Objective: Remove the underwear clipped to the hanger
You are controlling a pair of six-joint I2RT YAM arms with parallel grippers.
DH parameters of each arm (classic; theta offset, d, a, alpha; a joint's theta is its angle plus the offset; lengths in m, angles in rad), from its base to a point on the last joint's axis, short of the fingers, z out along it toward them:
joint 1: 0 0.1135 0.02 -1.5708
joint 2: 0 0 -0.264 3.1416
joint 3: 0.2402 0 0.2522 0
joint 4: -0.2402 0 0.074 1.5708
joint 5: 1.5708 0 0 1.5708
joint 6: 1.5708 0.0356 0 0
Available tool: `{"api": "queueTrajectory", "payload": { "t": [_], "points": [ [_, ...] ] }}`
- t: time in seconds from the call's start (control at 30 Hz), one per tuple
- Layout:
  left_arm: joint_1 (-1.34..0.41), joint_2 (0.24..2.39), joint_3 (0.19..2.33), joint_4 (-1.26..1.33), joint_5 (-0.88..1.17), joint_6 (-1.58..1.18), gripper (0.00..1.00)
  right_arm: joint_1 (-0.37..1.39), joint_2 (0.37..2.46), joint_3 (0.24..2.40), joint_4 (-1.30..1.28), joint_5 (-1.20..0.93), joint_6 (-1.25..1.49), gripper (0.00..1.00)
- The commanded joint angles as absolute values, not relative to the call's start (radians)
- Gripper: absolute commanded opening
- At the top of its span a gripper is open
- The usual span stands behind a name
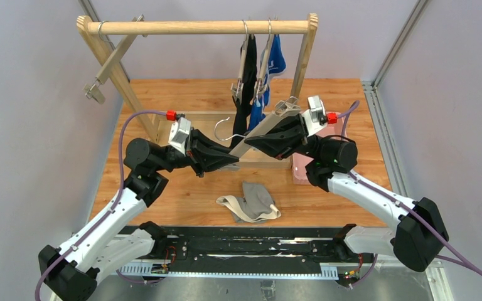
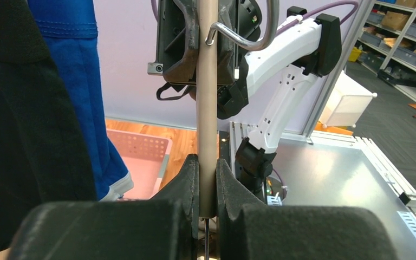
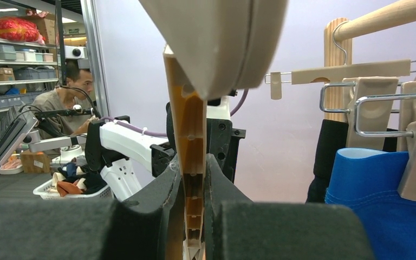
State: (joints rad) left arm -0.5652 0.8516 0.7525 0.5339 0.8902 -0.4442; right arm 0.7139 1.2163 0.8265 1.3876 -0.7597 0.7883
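The grey underwear [image 1: 251, 202] with a pale waistband lies loose on the table. The black underwear [image 1: 246, 94] and the blue underwear [image 1: 275, 63] hang clipped to hangers on the wooden rack [image 1: 201, 27]. A bare beige hanger [image 1: 268, 124] is held slanted between both grippers. My left gripper [image 1: 235, 162] is shut on its lower end, whose bar [image 2: 207, 108] passes between the jaws of the left gripper [image 2: 207, 165]. My right gripper [image 1: 255, 142] is shut on the hanger's upper part [image 3: 190, 135], which sits in the right gripper [image 3: 194, 168]. The blue underwear [image 3: 374, 189] and the black underwear [image 3: 330, 157] hang to the right.
A pink basket [image 1: 301, 168] stands on the table at the right, partly under my right arm; it also shows in the left wrist view [image 2: 141, 157]. Another empty hanger [image 1: 103, 72] hangs at the rack's left end. The rack's legs stand at the table's back.
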Motion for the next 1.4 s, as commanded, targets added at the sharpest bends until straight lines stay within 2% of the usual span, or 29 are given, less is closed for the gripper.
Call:
{"api": "queueTrajectory", "payload": {
  "t": [0.0, 0.1, 0.17, 0.2, 0.43, 0.57, 0.73, 0.87, 1.03, 1.2, 1.37],
  "points": [
    [-0.571, 0.816, 0.783, 0.595, 0.877, -0.460, 0.00, 0.728, 1.217, 0.841, 1.357, -0.814, 0.781, 0.21],
    [-0.571, 0.799, 0.790, 0.588, 0.866, -0.459, 0.00, 0.729, 1.211, 0.821, 1.368, -0.807, 0.777, 0.52],
    [-0.571, 0.789, 0.803, 0.566, 0.867, -0.460, 0.00, 0.728, 1.205, 0.812, 1.368, -0.800, 0.770, 0.64],
    [-0.571, 0.784, 0.806, 0.561, 0.871, -0.462, 0.00, 0.728, 1.203, 0.809, 1.366, -0.798, 0.765, 0.66],
    [-0.571, 0.725, 0.812, 0.438, 0.856, -0.433, 0.00, 0.728, 1.185, 0.799, 1.312, -0.820, 0.727, 0.67],
    [-0.571, 0.633, 0.881, 0.058, 0.700, -0.229, 0.00, 0.731, 1.099, 0.806, 0.951, -0.813, 0.526, 0.67],
    [-0.571, 0.507, 1.034, -0.403, 0.371, -0.064, 0.00, 0.770, 0.944, 0.830, 0.400, -0.618, 0.145, 0.68],
    [-0.571, 0.459, 1.130, -0.542, 0.158, -0.045, 0.00, 0.777, 0.890, 0.833, 0.188, -0.516, 0.046, 0.68],
    [-0.571, 0.503, 1.198, -0.712, -0.114, -0.092, 0.00, 0.799, 0.905, 0.845, -0.018, -0.448, -0.011, 0.67],
    [-0.571, 0.646, 1.268, -0.872, -0.243, -0.138, 0.00, 0.859, 0.930, 0.823, -0.168, -0.327, -0.042, 0.67],
    [-0.571, 0.756, 1.300, -0.920, -0.319, -0.137, 0.00, 0.982, 0.946, 0.746, -0.227, -0.141, -0.047, 0.67]
  ]
}}
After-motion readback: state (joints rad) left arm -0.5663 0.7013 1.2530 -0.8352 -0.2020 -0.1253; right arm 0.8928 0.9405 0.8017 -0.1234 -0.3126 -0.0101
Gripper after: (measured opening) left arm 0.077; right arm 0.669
